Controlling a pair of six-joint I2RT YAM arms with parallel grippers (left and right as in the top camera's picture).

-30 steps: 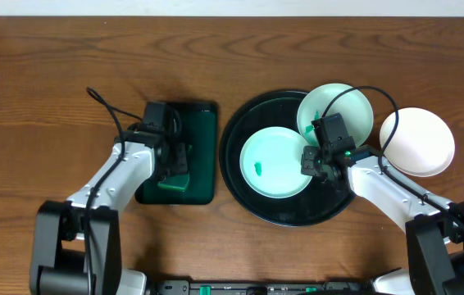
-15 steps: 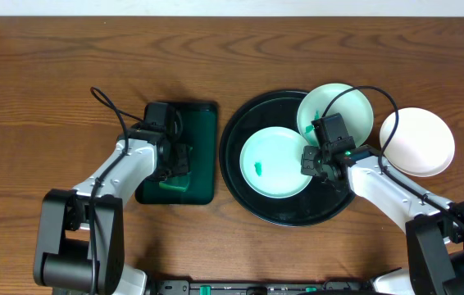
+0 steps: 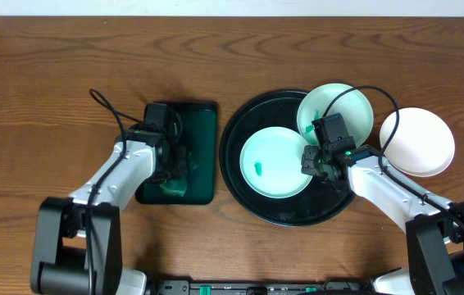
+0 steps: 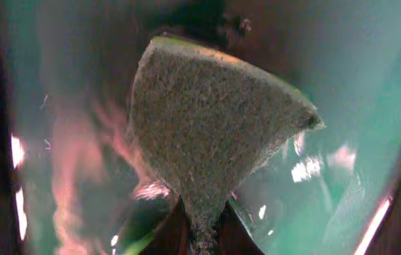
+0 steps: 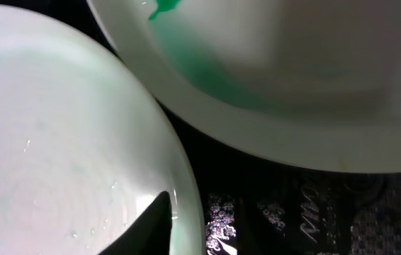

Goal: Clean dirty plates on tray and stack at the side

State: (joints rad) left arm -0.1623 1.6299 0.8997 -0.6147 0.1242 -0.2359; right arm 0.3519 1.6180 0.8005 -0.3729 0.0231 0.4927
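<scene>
Sponge (image 4: pixel 207 127) pinched in my left gripper (image 4: pixel 204 235), over the green tray (image 3: pixel 203 131).
My right gripper (image 3: pixel 311 161) sits at the right rim of the mint plate (image 3: pixel 271 162) inside the black tray (image 3: pixel 289 211); its jaws are slightly open.

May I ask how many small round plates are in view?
3. One pale mint plate lies inside the glossy black round tray; a second overlaps its far right rim; a white third sits outside, to the tray's right.

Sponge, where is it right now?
In the overhead view the sponge is on the left side, over the small green tray beside the big black tray, pinched in the left gripper.
</scene>
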